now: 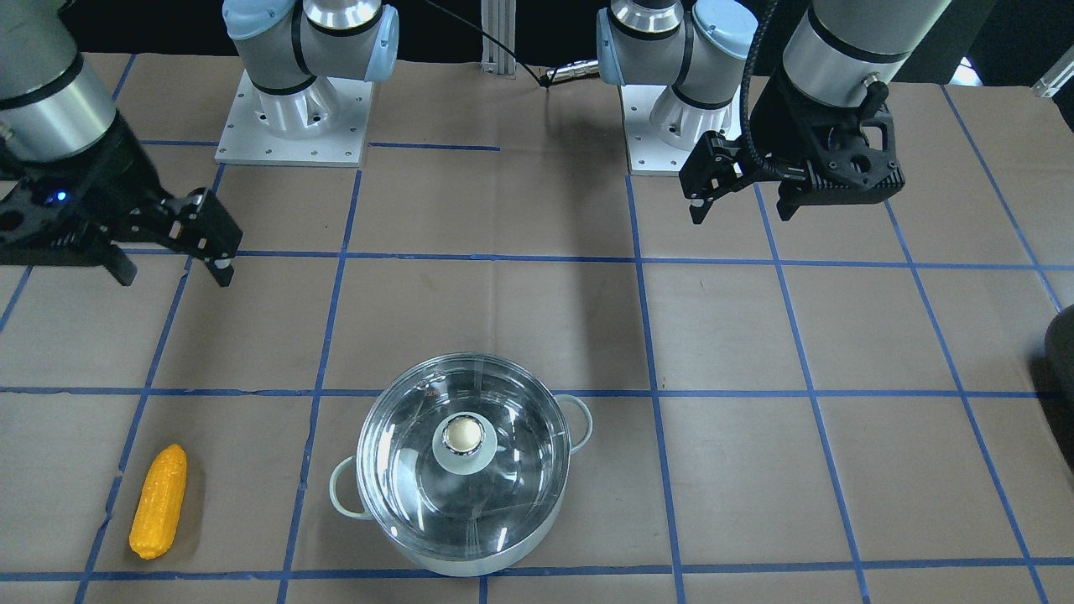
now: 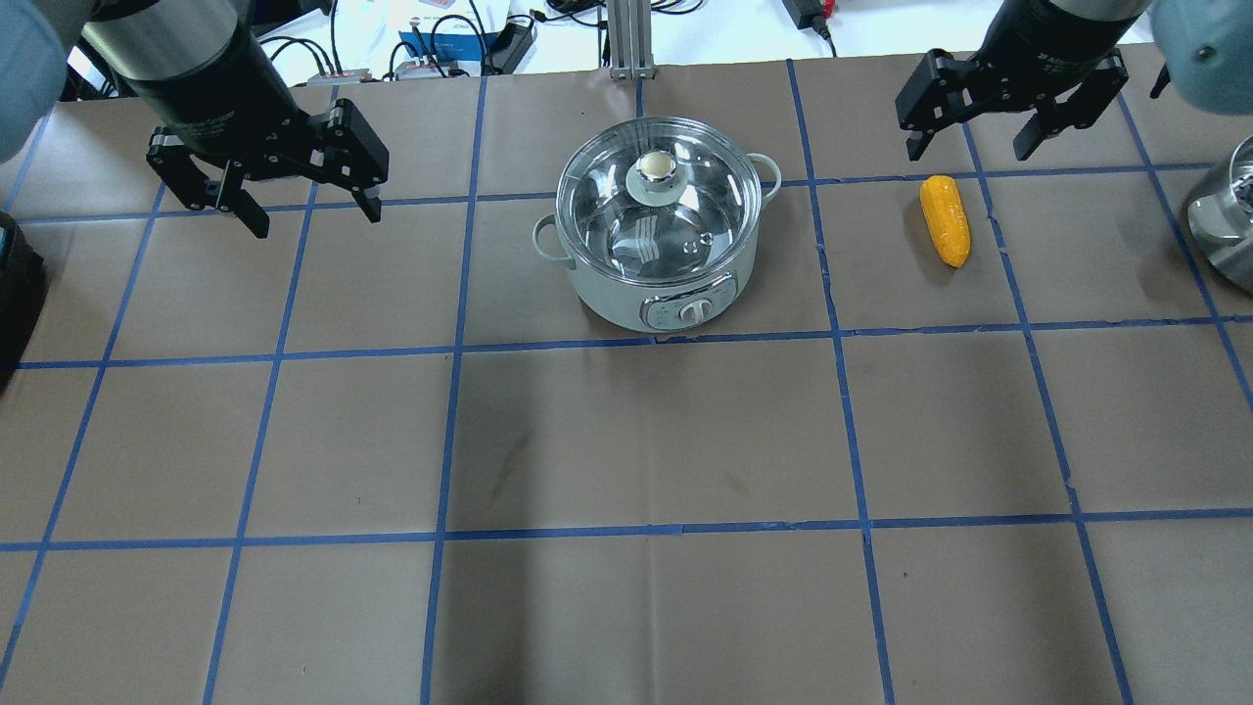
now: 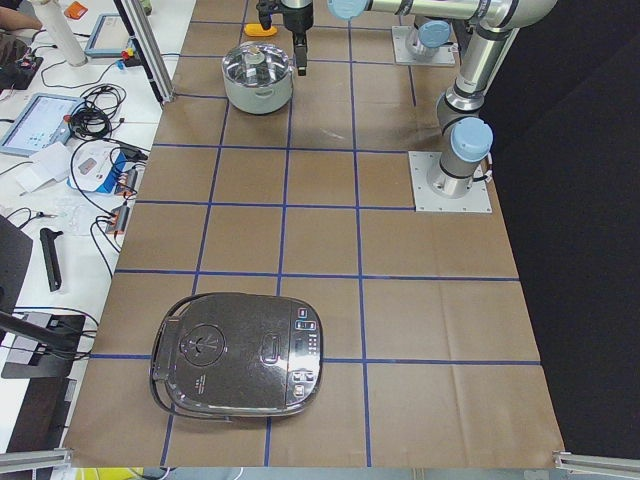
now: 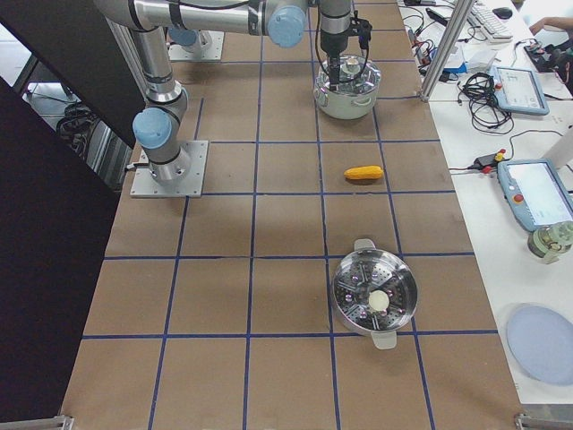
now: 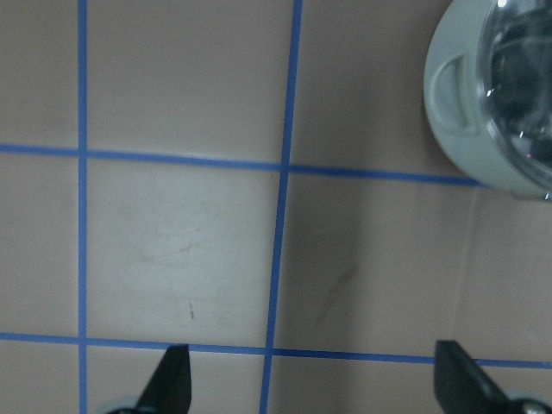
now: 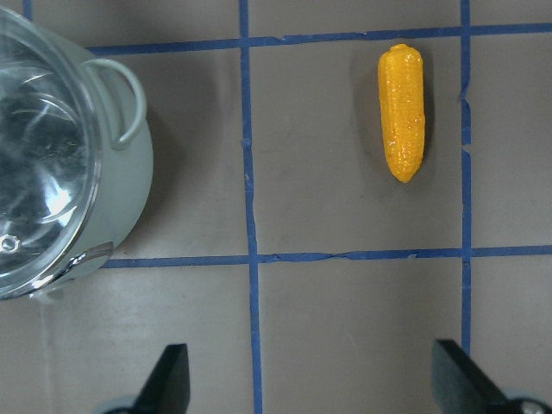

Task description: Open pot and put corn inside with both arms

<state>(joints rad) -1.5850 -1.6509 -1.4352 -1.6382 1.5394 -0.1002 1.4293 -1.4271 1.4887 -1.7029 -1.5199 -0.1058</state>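
Note:
The pale mint pot (image 2: 612, 299) stands at the table's far middle, closed by a clear glass lid (image 2: 675, 230) with a pale knob (image 1: 462, 434). The yellow-orange corn (image 2: 945, 220) lies flat to the pot's right, apart from it. My left gripper (image 2: 313, 220) hovers open and empty left of the pot. My right gripper (image 2: 969, 152) hovers open and empty on the near side of the corn. The left wrist view shows the pot's handle (image 5: 453, 95) at the upper right. The right wrist view shows the corn (image 6: 402, 112) and the pot (image 6: 129, 172).
A black rice cooker (image 3: 240, 355) sits at the table's left end. A steel steamer pot (image 4: 374, 296) sits at the right end, with a blue plate (image 4: 542, 345) beyond the table. Tablets and cables lie on the side bench (image 3: 60, 130).

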